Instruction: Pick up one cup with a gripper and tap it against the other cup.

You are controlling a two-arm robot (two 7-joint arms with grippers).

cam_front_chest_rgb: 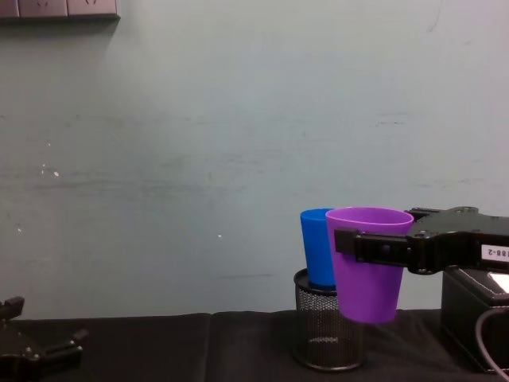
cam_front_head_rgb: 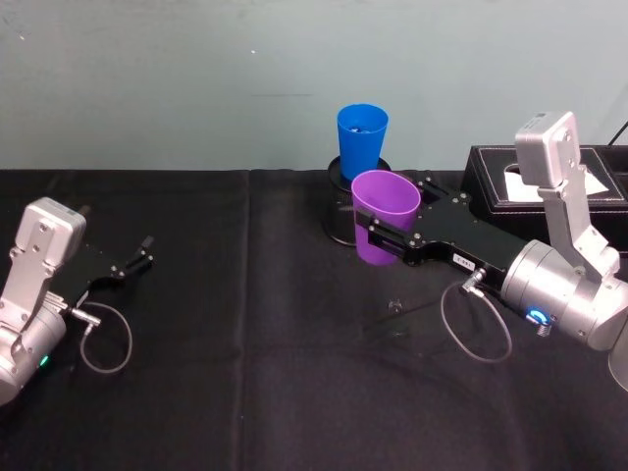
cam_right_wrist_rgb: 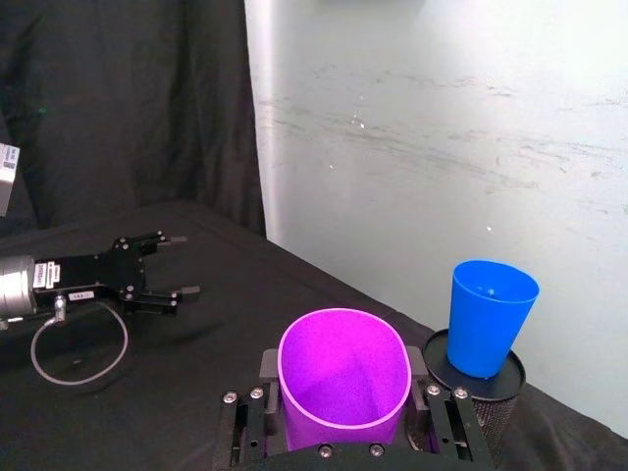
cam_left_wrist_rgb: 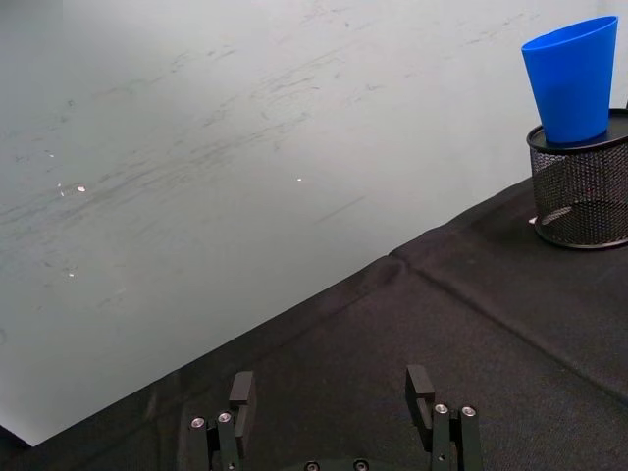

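The purple cup [cam_front_head_rgb: 384,218] hangs tilted above the black tablecloth, with my right gripper [cam_front_head_rgb: 386,234] shut on its sides. The wrist view looks down into the purple cup [cam_right_wrist_rgb: 343,375] between the fingers [cam_right_wrist_rgb: 269,369]. The blue cup [cam_front_head_rgb: 362,138] stands upright on an upturned black wire-mesh pen holder [cam_front_head_rgb: 339,208] just behind it. A small gap separates the blue cup [cam_right_wrist_rgb: 489,316] from the purple one. From the chest, the purple cup [cam_front_chest_rgb: 368,267] overlaps the blue cup [cam_front_chest_rgb: 316,248]. My left gripper [cam_front_head_rgb: 135,264] rests open at the table's left, far from both cups.
A black box [cam_front_head_rgb: 549,188] with a white opening stands at the back right, close behind my right arm. The pale wall runs along the table's far edge. A cable loop [cam_front_head_rgb: 479,329] hangs under the right wrist. Black cloth [cam_front_head_rgb: 245,343] lies bare between the arms.
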